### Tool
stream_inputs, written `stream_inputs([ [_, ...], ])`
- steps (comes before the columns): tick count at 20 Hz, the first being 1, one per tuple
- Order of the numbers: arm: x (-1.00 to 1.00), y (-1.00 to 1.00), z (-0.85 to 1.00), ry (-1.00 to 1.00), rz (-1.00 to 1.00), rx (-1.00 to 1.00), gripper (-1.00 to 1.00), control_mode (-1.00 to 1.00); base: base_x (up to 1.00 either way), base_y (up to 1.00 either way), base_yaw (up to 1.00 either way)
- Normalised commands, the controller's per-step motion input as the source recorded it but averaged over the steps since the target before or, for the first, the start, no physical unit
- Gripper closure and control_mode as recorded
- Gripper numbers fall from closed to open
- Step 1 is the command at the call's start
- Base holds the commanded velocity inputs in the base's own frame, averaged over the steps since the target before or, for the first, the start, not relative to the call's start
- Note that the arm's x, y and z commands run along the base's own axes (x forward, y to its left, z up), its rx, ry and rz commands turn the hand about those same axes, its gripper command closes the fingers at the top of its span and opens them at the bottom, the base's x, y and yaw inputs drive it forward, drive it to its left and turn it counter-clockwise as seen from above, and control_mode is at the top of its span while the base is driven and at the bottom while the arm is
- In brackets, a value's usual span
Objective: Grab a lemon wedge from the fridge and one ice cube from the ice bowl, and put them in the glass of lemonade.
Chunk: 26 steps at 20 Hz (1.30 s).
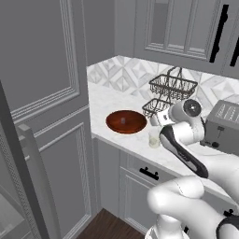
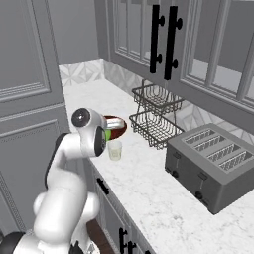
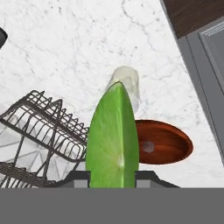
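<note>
My gripper (image 3: 113, 177) is shut on the lemon wedge (image 3: 113, 135), a yellow-green slice that stands up between the fingers in the hand view. The wedge (image 2: 107, 134) shows as a green spot at the hand in the right base view. The gripper (image 1: 155, 120) hovers just above the glass of lemonade (image 1: 154, 138) (image 2: 114, 150) (image 3: 127, 85), a small pale glass on the marble counter. Beside it lies the reddish-brown ice bowl (image 1: 126, 121) (image 2: 118, 122) (image 3: 164, 142) with an ice cube (image 3: 148, 146) in its middle.
A black two-tier wire basket (image 1: 170, 91) (image 2: 156, 114) (image 3: 39, 127) stands behind the glass. A grey toaster (image 1: 224, 126) (image 2: 213, 163) sits to the right. The fridge door (image 1: 16, 168) with its pale bar handle stands at the lower left. Cupboards hang above the counter.
</note>
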Motion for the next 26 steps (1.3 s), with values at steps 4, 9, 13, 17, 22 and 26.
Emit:
stream_inputs([
  [4,0.38,0.11,-0.2,0.0,-0.06,0.06,1.0,-1.0,0.0,0.0,0.0],
  [9,0.43,0.0,-0.27,0.0,0.0,0.0,1.0,-1.0,0.0,0.0,0.0],
  [13,0.3,0.0,-0.32,0.0,0.0,0.0,1.0,-1.0,0.0,0.0,0.0],
  [17,0.28,0.0,-0.27,0.0,0.0,0.0,1.0,-1.0,0.0,0.0,0.0],
  [22,0.21,0.0,-0.22,0.0,0.0,0.0,1.0,-1.0,0.0,0.0,0.0],
  [26,0.01,0.0,-0.24,-0.01,0.0,0.0,1.0,-1.0,0.0,0.0,0.0],
])
